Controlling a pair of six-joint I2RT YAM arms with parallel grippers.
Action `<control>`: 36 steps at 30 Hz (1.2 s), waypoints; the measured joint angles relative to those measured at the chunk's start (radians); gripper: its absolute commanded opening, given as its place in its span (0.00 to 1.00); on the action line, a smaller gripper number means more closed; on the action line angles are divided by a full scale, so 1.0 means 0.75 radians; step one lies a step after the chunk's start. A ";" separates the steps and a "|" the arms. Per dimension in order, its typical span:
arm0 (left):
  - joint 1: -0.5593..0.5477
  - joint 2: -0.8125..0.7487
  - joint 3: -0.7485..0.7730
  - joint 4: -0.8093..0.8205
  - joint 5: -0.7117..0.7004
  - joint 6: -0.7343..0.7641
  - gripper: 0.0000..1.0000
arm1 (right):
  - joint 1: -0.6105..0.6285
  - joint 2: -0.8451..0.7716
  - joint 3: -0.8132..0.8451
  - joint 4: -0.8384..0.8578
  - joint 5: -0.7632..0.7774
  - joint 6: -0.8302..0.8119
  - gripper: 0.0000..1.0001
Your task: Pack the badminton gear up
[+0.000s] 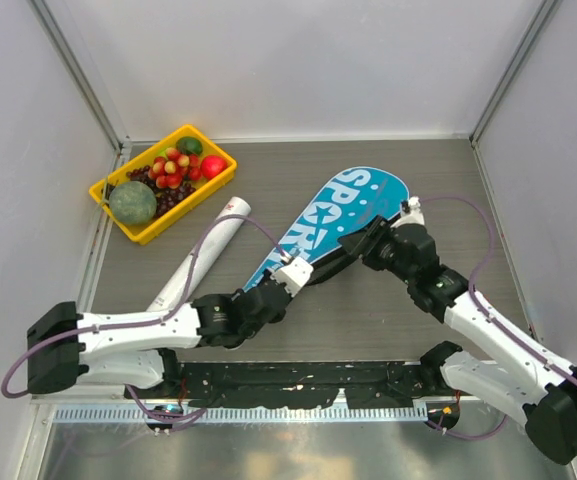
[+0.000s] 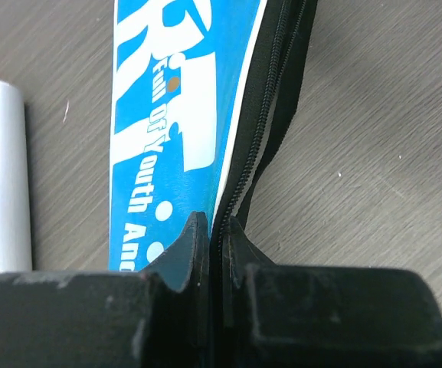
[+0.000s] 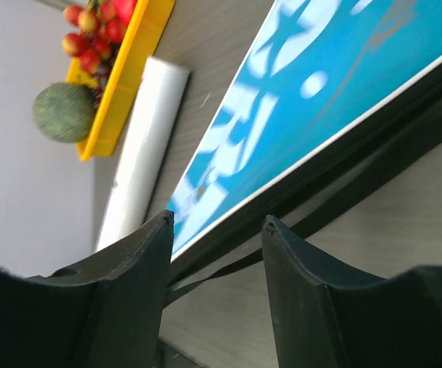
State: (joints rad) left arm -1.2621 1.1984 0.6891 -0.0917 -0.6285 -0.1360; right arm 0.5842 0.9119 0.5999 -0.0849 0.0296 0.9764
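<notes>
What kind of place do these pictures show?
Probably a robot test booth, not a home: plain white walls with metal posts, two arms bolted to a grey table, and staged props like the yellow fruit tray.

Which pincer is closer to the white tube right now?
Left. The left pincer pinches the blue bag at its narrow end, just beside the white tube. The right pincer sits at the bag's opposite edge, with the bag between it and the tube.

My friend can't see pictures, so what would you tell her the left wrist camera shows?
The left gripper pinches the blue racket bag by its black zipper edge, its two fingers nearly touching. The bag is held up over a grey table, with a white tube beside it at the left edge.
</notes>
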 measured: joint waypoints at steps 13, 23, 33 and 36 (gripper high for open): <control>0.304 -0.408 -0.061 -0.250 0.478 -0.168 0.00 | -0.681 0.117 0.143 -0.058 -0.304 -0.628 0.49; 0.499 -0.547 -0.027 -0.469 0.761 -0.266 0.00 | -0.953 0.352 0.082 0.146 -0.776 -0.860 0.59; 0.676 -0.507 0.196 -0.690 1.004 -0.381 0.00 | -0.981 0.365 0.082 0.201 -0.826 -1.323 0.57; 0.720 -0.497 0.279 -0.764 1.055 -0.410 0.00 | -0.985 0.304 0.009 0.291 -0.831 -1.423 0.55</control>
State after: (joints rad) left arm -0.7223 0.8253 0.8986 -0.6647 0.1627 -0.4435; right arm -0.1547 1.1400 0.6067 0.1337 -0.5934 -0.0906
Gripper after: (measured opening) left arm 0.070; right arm 0.565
